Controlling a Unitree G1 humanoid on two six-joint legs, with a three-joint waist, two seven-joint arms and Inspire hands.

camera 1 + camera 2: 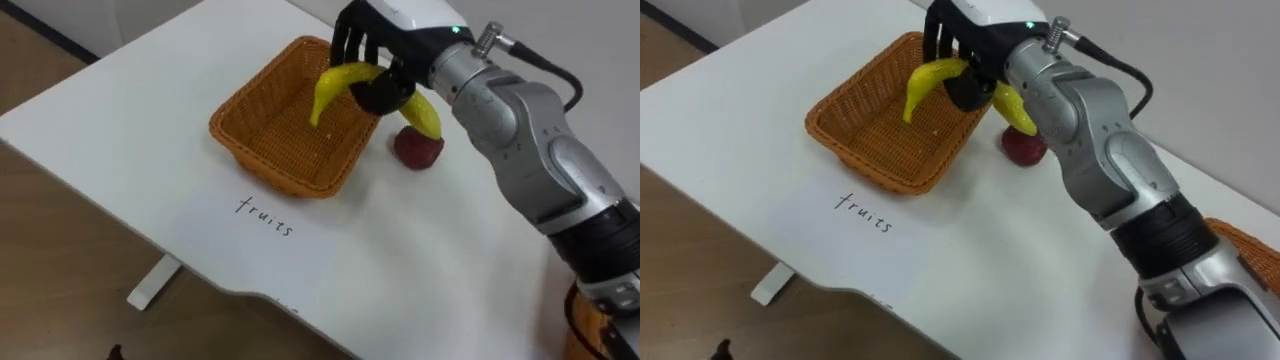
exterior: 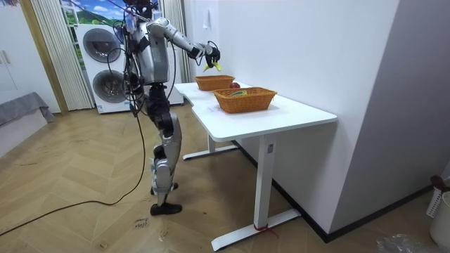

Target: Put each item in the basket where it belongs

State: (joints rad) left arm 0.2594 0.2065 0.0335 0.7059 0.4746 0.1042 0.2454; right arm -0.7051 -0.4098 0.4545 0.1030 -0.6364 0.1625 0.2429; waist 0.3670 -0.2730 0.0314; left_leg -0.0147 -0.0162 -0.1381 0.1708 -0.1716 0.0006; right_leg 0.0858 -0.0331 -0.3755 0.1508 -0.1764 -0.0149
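gripping a banana (image 1: pixel 335 85) in curled fingers (image 1: pixel 346 40), the right hand (image 1: pixel 380 35) hangs over the basket (image 1: pixel 272 160), an apple (image 1: pixel 417 148) just beside it.

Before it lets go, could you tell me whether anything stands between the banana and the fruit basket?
Nothing visible does. The right hand holds the banana just above the wicker basket, near its right rim. The red apple sits on the table beside the basket, outside that path.

silver arm, black fingers (image 1: pixel 352 42), white hand shell
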